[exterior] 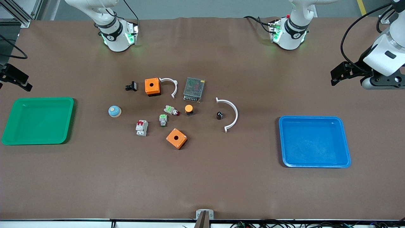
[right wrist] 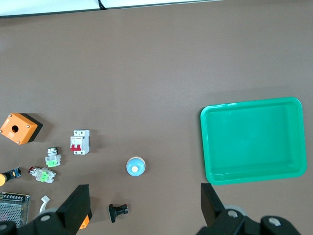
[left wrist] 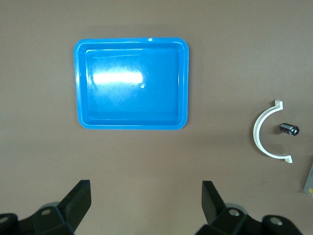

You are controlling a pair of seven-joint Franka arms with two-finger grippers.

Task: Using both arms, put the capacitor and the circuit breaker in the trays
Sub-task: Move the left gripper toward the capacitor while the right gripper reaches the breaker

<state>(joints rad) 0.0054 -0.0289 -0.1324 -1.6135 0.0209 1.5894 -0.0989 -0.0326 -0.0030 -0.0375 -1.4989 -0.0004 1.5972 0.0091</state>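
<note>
On the brown table (exterior: 202, 177), parts lie clustered midway between the two trays. The circuit breaker (exterior: 142, 128), a light-grey block with red levers, rests flat toward the right arm's end of the cluster, apart from its neighbours; the right wrist view shows it as well (right wrist: 80, 142). The capacitor (exterior: 219, 115), a small black cylinder with pale markings, sits inside the curve of a white curved bracket (exterior: 230, 114), not touching it; the left wrist view confirms a gap between them (left wrist: 289, 129).

Other items noted: two orange boxes (exterior: 152, 86) (exterior: 176, 138), a second white bracket (exterior: 170, 85), a metal mesh power supply (exterior: 194, 89), an orange-capped button (exterior: 189, 109), two grey parts with green tops (exterior: 171, 110) (exterior: 163, 120), a black clip-like part (exterior: 131, 86) and a blue round knob (exterior: 114, 111).

The green tray (exterior: 38, 120) lies at the right arm's end of the table, the blue tray (exterior: 314, 141) at the left arm's end; neither holds a part.

The left gripper (left wrist: 146, 205) hangs over bare table beside the blue tray, fingers spread wide, holding nothing. The right gripper (right wrist: 145, 208) hangs over the table between the green tray and the parts, fingers likewise apart and unloaded.
</note>
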